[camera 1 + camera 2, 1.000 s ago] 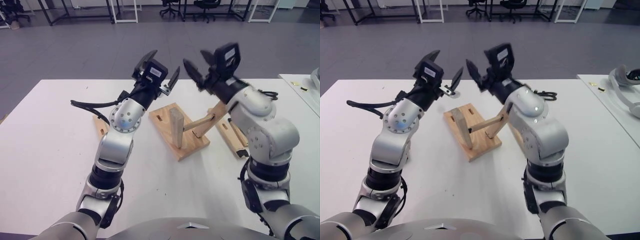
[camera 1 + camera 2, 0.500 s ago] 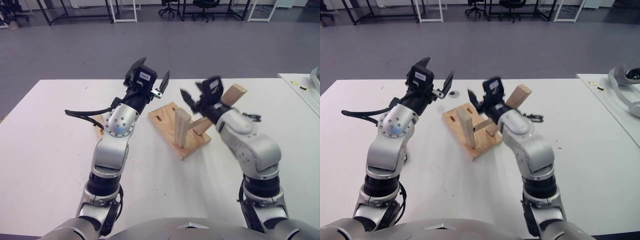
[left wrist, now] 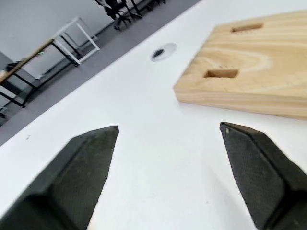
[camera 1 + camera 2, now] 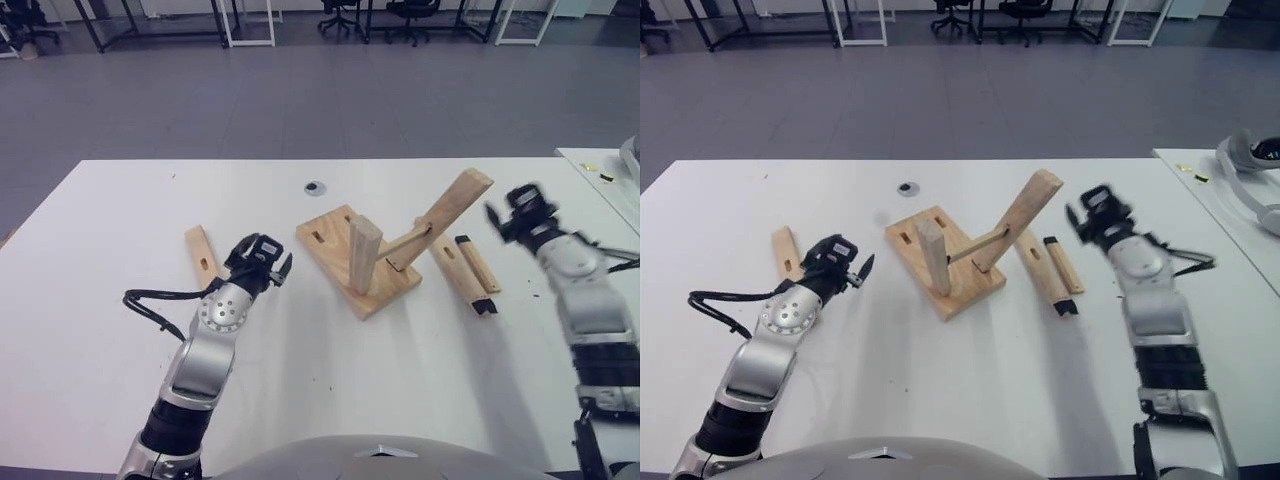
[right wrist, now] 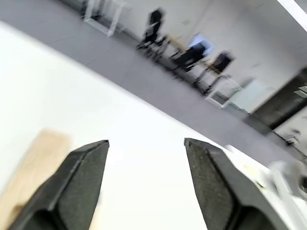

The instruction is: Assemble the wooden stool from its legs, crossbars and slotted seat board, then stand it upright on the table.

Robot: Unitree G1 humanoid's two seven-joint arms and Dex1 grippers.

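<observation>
The slotted seat board [image 4: 336, 240] lies flat mid-table. One leg [image 4: 363, 255] stands upright in it, and a second leg [image 4: 447, 213] leans up to the right, a short crossbar [image 4: 398, 247] joining the two. Two loose wooden pieces [image 4: 467, 276] lie just right of the board, and another [image 4: 200, 254] lies to its left. My left gripper [image 4: 271, 263] is open, low over the table between that left piece and the board [image 3: 249, 62]. My right gripper [image 4: 1086, 212] is open and empty, right of the leaning leg's top. Its fingers [image 5: 86, 177] frame bare table.
A small round grommet [image 4: 316, 187] sits in the table behind the board. A white headset [image 4: 1255, 165] lies on a side table at far right. A black cable [image 4: 150, 300] trails from my left arm. The table's near half is bare.
Both arms have come down from above the stool parts. The left gripper dropped to the table left of the board; the right gripper swung out to the right.
</observation>
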